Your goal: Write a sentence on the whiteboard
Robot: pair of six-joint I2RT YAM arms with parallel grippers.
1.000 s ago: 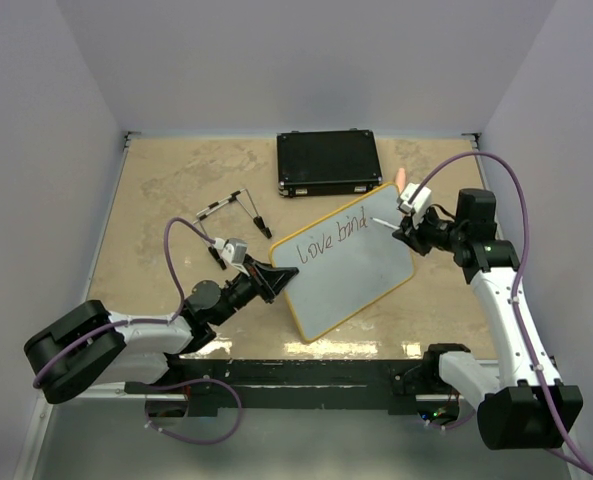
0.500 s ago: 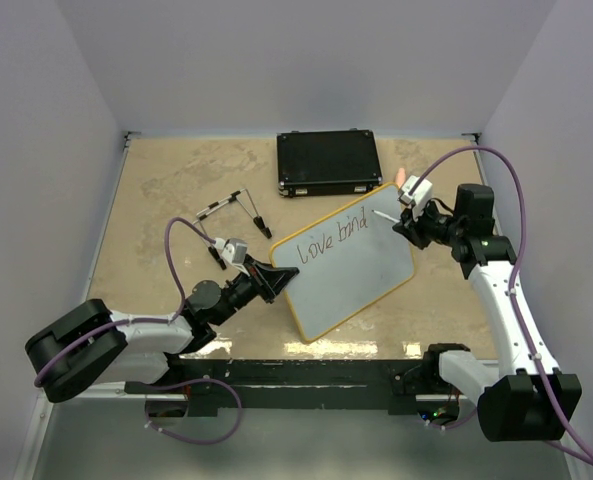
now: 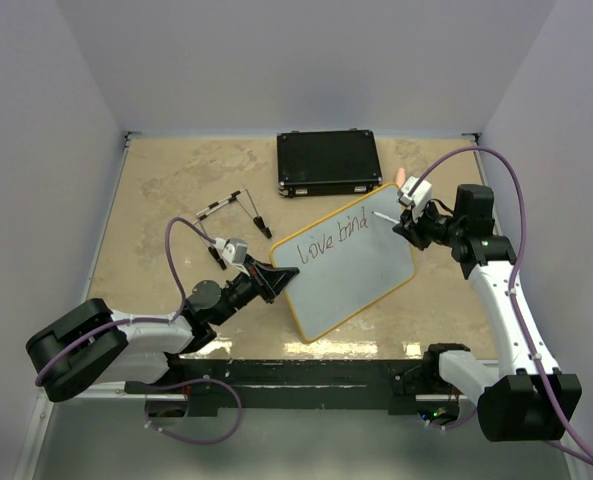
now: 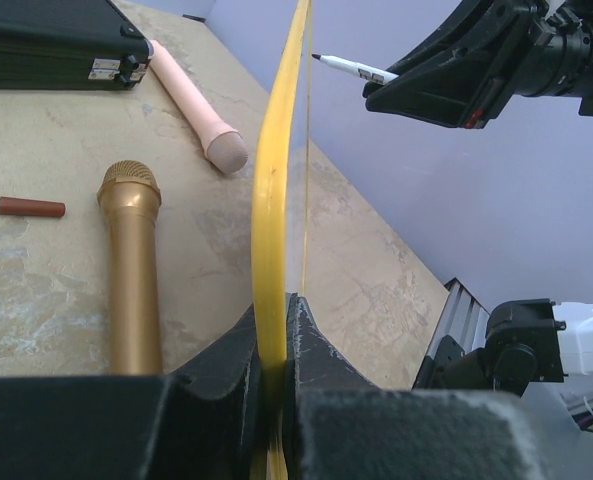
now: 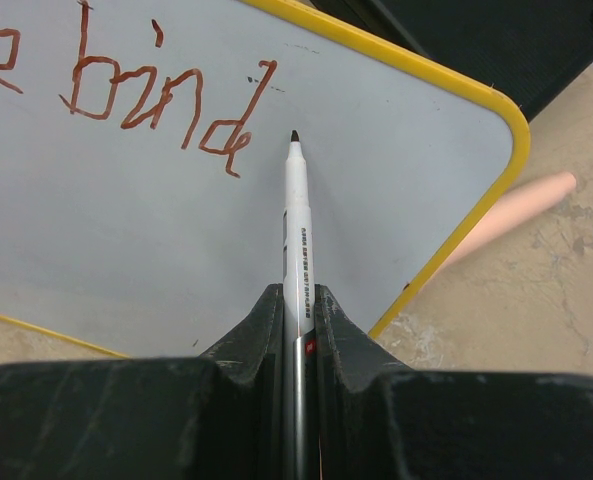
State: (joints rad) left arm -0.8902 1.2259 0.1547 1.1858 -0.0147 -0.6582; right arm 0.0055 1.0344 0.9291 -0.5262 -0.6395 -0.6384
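The right tool (image 5: 298, 310) is closed on a white marker (image 5: 297, 220), which is clamped between the fingers with its dark tip pointing away from the wrist. The tip is held just past the last stroke of the "d", very near the face of the whiteboard (image 5: 126, 230); whether it touches cannot be told.

Of the sentence (image 5: 161, 110), the words "love bind" are seen, written in dark reddish cursive on a slant along the far part of the board.

The left tool (image 4: 273, 320) is closed on the yellow frame at the whiteboard's near left edge, and the frame is pinched between the two black fingers. In the overhead view the whiteboard (image 3: 356, 270) is found in the middle of the surface (image 3: 176, 180), turned at an angle between the two arms.

A black case (image 3: 328, 162) is set just behind the board's far edge. A pale pink cylinder (image 5: 516, 205) is seen beside the board's far right corner. In the left wrist view a gold microphone (image 4: 133, 270) and a small red-brown cap (image 4: 31, 207) are laid on the surface beside the frame. A folding stand is laid left of the board, apart from it.
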